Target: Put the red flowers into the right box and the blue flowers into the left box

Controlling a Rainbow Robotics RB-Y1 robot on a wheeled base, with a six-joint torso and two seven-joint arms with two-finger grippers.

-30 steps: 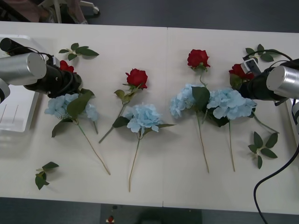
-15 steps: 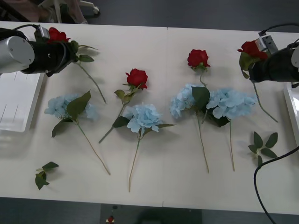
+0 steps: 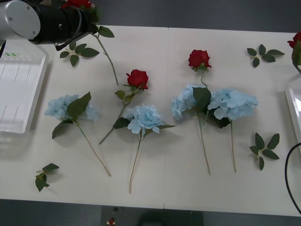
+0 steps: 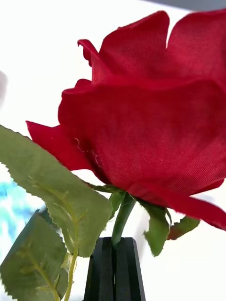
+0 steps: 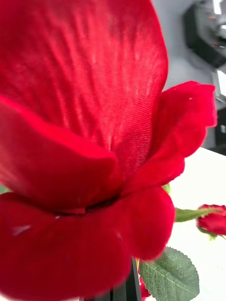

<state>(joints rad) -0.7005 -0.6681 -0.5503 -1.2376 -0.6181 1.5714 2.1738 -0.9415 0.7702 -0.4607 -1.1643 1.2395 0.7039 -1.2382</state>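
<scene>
From the front view we see our left arm raised at the table's far left corner, its left gripper [image 3: 84, 14] clamped on a red rose [image 3: 79, 4] whose stem hangs down over the table. Just beside it on the left lies the left box [image 3: 33, 113], ribbed and translucent. At the far right edge a second held rose [image 3: 296, 41] peeks in above the right box [image 3: 290, 106], whose rim alone shows. Two more red flowers lie on the table: one [image 3: 137, 78] left of centre and one [image 3: 199, 59] right of centre. Four blue flowers lie nearer us: one [image 3: 60, 107] near the left box, one [image 3: 145, 117] below the centre rose, and a touching pair [image 3: 184, 102] [image 3: 233, 104] on the right. Loose leaf sprigs [image 3: 265, 147] are scattered about.

In the right wrist view, the right gripper [image 4: 114, 268] has its black fingers pressed together on the green stem of a rose bloom [image 4: 155, 117], with leaves [image 4: 61, 202] beside it.

In the left wrist view, red petals [image 5: 84, 141] crowd the lens; the fingers' dark tips [image 5: 123, 292] pinch below them, and another rose [image 5: 213, 220] lies farther off.
</scene>
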